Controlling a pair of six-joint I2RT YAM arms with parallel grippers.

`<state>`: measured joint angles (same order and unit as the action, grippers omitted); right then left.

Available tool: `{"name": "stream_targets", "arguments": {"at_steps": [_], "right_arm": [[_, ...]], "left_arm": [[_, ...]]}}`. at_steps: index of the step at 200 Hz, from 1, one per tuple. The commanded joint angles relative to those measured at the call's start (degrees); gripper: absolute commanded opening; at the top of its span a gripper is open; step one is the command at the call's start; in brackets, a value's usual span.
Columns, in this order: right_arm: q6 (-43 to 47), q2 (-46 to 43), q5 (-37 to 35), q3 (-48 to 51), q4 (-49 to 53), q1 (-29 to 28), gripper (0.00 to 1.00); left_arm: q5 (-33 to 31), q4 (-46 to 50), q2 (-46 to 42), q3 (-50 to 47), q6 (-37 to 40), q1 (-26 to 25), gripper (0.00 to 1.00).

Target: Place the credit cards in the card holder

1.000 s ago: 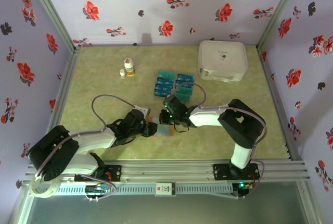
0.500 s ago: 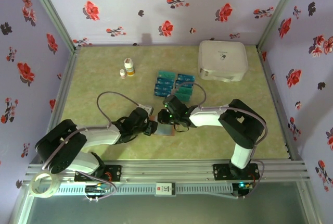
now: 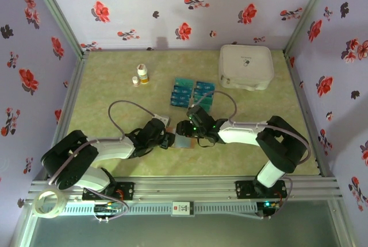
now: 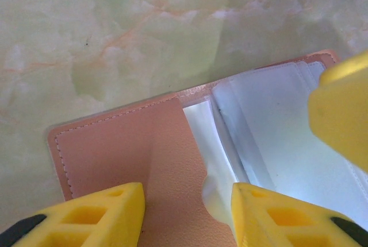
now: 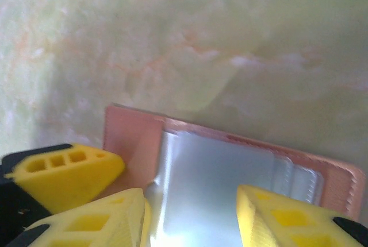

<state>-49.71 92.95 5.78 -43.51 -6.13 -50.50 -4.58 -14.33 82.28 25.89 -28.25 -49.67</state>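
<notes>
where the two arms meet just below the middle of the top view, the small flat pinkish-brown leather-like card holder (image 3: 183, 142) lies opened out on the pale green marbled tabletop (image 3: 109, 100), with both grippers low at it. the left gripper (image 3: 167, 139) reaches in from the left of the frame, the right gripper (image 3: 185, 130) from the right

in the left wrist view the yellow fingers (image 4: 109, 212) of the left gripper stand apart along the bottom edge, clasping nothing, over the stitched leather flap of the card holder. clear plastic sleeves (image 4: 276, 138) fan out to the right of that flap, and a yellow finger of the right gripper juts in at the right edge

in the right wrist view the right gripper is likewise spread wide with nothing between its fingers (image 5: 287, 218), poised over the glossy sleeves; whether the tips touch them cannot be told

the thin teal-blue rectangular credit cards (image 3: 192, 93) lie clustered in rows above the grippers, near the centre of the top view, apart from the card holder. a large white rounded-square case (image 3: 246, 66) sits at the upper right of the tabletop, two small white bottles (image 3: 141, 74) stand left of the cards, and a roll of clear tape (image 3: 46, 204) lies in the lower left corner by the metal rail
</notes>
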Motion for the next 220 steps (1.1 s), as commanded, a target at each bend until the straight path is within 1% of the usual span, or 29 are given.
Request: {"name": "stream_targets", "arguments": {"at_steps": [1,19,27,43,82,133,220], "right_arm": [[-1.3,-0.1,-1.4,1.5,-1.6,0.2,0.44],[-0.8,0.3,-1.6,1.3,-1.3,0.3,0.35],[-0.5,0.5,-1.7,1.1,-0.9,0.3,0.29],[-0.1,1.4,-1.7,0.4,-0.8,0.4,0.21],[0.1,4.6,-0.4,-1.0,-1.5,0.4,0.09],[-1.0,7.3,1.9,-2.6,-4.1,0.0,0.03],[-1.8,8.9,2.7,-4.1,-4.9,-0.7,0.04]], "left_arm": [[0.4,4.7,2.3,-1.0,0.2,-0.7,0.45],[0.4,4.8,1.4,-0.9,0.3,-0.7,0.45],[0.3,4.9,1.0,-0.8,0.2,-0.7,0.46],[0.2,4.6,0.2,-0.8,0.1,-0.7,0.48],[-0.5,2.8,-2.2,-2.0,-0.5,-0.7,0.55],[-0.5,2.1,-4.2,-2.5,-0.4,-0.8,0.59],[-0.6,1.5,-2.5,-2.0,0.5,-1.7,0.62]]}}
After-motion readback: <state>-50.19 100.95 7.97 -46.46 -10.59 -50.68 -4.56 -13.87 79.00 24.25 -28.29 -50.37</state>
